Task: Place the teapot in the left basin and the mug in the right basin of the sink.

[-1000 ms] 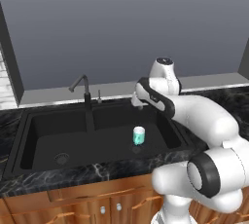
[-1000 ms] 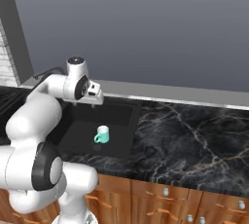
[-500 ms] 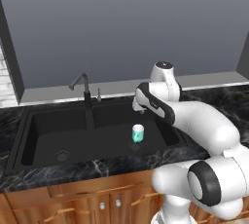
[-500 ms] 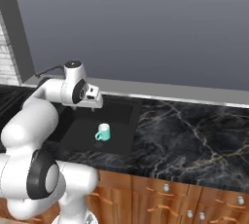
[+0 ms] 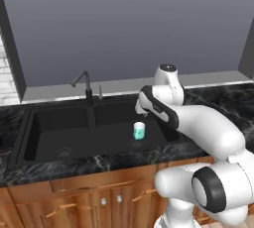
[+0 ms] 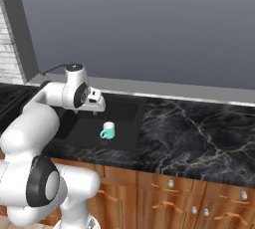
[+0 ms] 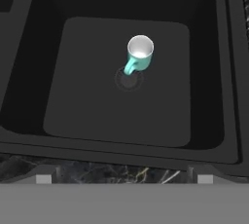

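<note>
Mug (image 7: 139,52) upright in right basin (image 7: 87,96); jaws open, empty above. Risk: descending arm could topple mug.

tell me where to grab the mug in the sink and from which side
Take the mug by its rim and wall, coming straight down from above. It stands upright in the right basin with its open mouth up. Its handle sticks out sideways, so set the open gripper across the body, clear of the handle.

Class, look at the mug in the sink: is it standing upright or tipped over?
Upright. The mug stands on the basin floor, its open rim facing up, handle to the side.
</note>
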Controlling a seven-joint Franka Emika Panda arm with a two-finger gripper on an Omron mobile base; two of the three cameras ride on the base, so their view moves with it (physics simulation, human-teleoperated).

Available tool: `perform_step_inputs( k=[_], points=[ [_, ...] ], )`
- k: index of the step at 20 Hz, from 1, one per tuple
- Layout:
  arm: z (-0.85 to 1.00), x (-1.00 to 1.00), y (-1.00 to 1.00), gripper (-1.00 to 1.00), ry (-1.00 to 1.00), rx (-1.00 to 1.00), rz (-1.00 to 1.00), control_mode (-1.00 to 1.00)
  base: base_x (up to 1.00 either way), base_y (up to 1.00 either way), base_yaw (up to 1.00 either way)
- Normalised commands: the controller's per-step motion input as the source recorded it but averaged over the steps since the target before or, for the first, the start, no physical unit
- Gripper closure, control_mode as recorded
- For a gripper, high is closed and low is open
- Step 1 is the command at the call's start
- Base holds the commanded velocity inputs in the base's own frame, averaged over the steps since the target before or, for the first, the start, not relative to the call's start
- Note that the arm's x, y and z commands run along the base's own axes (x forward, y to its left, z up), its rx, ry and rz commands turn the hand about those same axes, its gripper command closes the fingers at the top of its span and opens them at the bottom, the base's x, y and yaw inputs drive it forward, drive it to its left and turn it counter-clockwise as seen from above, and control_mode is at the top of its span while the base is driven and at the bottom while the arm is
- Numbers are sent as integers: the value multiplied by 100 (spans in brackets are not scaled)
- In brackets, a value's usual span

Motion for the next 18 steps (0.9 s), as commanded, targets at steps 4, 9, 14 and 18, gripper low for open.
perform_step_inputs(
  k=[4, 9, 14, 18],
  points=[
    [0, 0, 0, -100, 0, 0, 0, 100, 8, 46, 0],
    [0, 0, 0, -100, 0, 0, 0, 100, 0, 61, 0],
    [0, 0, 0, -100, 0, 0, 0, 100, 0, 60, 0],
    [0, 0, 0, -100, 0, 0, 0, 100, 0, 58, 0]
  ],
)
